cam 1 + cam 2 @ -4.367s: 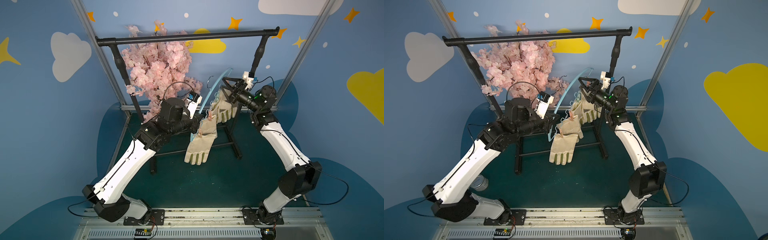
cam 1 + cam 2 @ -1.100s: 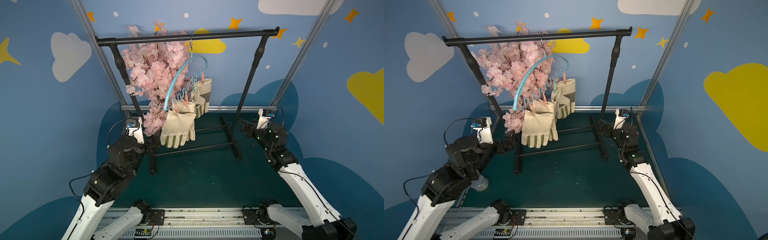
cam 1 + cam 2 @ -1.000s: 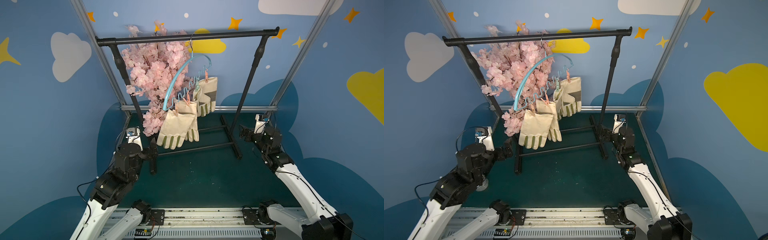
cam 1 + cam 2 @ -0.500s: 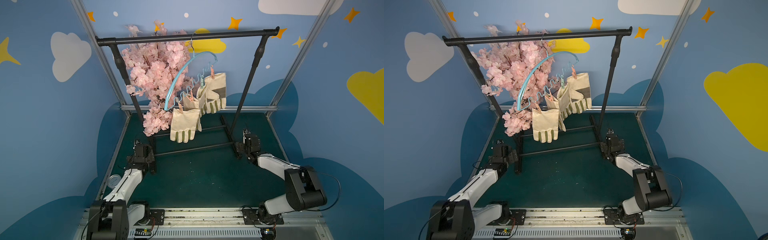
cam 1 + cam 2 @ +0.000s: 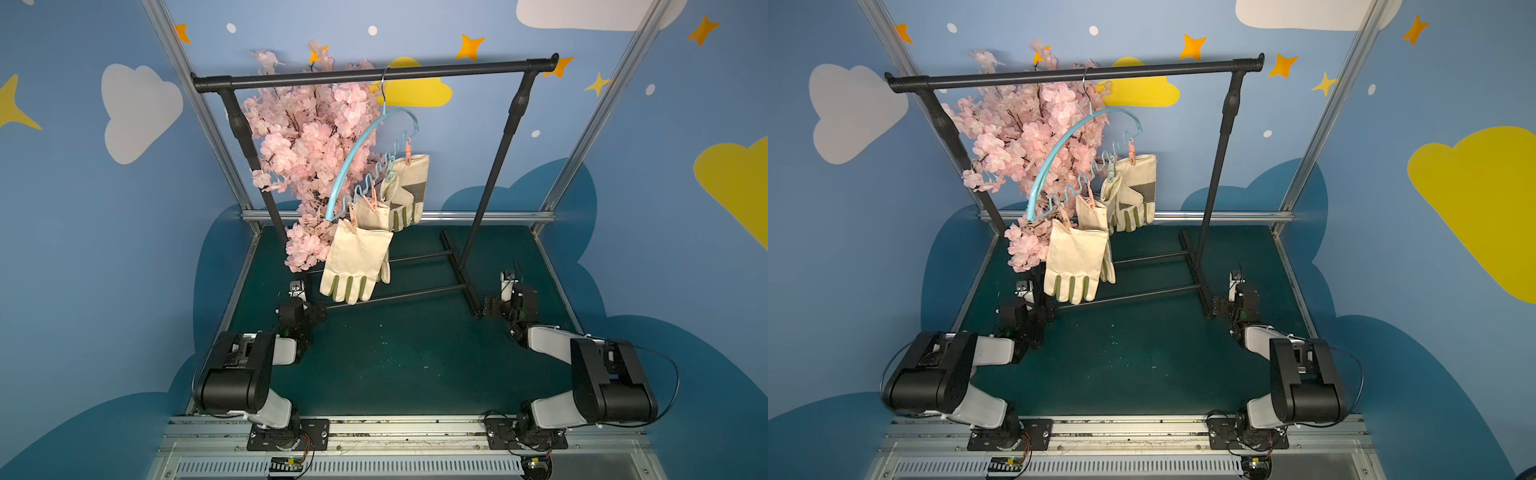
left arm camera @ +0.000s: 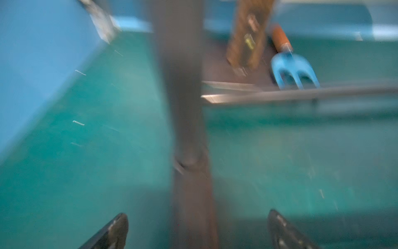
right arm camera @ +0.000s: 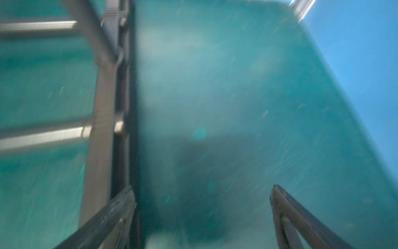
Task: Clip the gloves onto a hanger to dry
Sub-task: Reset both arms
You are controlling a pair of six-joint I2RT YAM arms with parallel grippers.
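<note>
A second back both arms were still reared up; now they sit folded low on the mat (image 5: pixel 395 353). The left gripper (image 5: pixel 316 312) is at centre-left of the frame by one foot of the rack (image 5: pixel 374 74), the right gripper (image 5: pixel 492 306) at centre-right by the other. The hanger (image 5: pixel 353 153), which the left gripper held a few seconds ago, hangs free by its hook from the rack's top bar in both top views, in front of the blossoms (image 5: pixel 307 137). The gloves (image 5: pixel 357 257) are pegged along its wavy bar, fingers down. They swung right half a second ago and have drifted back left. Only the blurred wrist views show the jaws: both pairs gape wide and hold nothing. The left wrist view alone shows the rack's foot running between the fingers (image 6: pixel 119 226), and a blue fork (image 6: pixel 294 69) beyond.
</note>
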